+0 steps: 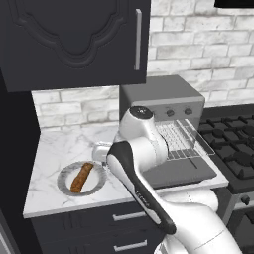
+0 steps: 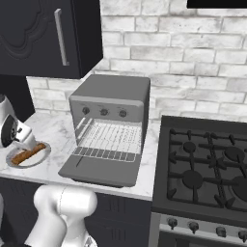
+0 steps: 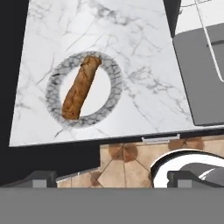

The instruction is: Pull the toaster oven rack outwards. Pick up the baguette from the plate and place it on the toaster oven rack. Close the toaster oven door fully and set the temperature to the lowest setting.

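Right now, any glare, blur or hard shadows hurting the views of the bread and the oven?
Left base view: flat rendered light, no glare; the slender brown baguette looks soft and low in detail. Right base view: the boxy grey toaster oven is sharp, its silvery wire rack clear. Hand view: the grey-rimmed round plate is crisp, with no hard shadow on it.

Bare counter (image 3: 144, 83) between plate (image 3: 114, 72) and lowered toaster oven door (image 3: 205, 78); baguette (image 3: 81, 87) unobstructed above.
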You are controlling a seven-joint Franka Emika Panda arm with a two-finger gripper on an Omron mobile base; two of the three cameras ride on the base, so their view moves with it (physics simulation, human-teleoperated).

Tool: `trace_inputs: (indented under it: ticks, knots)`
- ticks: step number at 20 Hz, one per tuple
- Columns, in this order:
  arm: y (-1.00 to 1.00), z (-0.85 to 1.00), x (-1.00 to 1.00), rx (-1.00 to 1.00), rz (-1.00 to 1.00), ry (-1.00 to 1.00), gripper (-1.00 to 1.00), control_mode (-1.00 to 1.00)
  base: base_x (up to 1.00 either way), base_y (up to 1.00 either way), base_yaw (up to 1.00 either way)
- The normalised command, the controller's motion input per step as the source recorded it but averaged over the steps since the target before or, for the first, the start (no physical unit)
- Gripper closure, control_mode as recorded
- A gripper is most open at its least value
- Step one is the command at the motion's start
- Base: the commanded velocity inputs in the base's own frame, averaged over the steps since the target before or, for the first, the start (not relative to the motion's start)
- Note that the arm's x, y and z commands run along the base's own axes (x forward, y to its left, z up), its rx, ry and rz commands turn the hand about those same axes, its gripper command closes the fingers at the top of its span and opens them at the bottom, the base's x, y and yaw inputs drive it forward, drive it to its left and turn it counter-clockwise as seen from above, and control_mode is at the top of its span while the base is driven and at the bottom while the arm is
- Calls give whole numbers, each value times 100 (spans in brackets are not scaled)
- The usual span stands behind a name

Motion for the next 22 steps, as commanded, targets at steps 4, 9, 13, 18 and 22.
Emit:
trace_inputs:
  ticks: [4,9,13,18,22]
  knots:
    - [47,-32,49,0,-1,20,-100,-100,0,0,0]
    - [33,-30,49,0,0,17,-100,-100,0,0,0]
    - [9,-37,33,0,0,6,-100,-100,0,0,0]
    - [11,-42,27,0,0,1,-100,-100,0,0,0]
    - [18,-37,22,0,0,0,-100,-100,0,0,0]
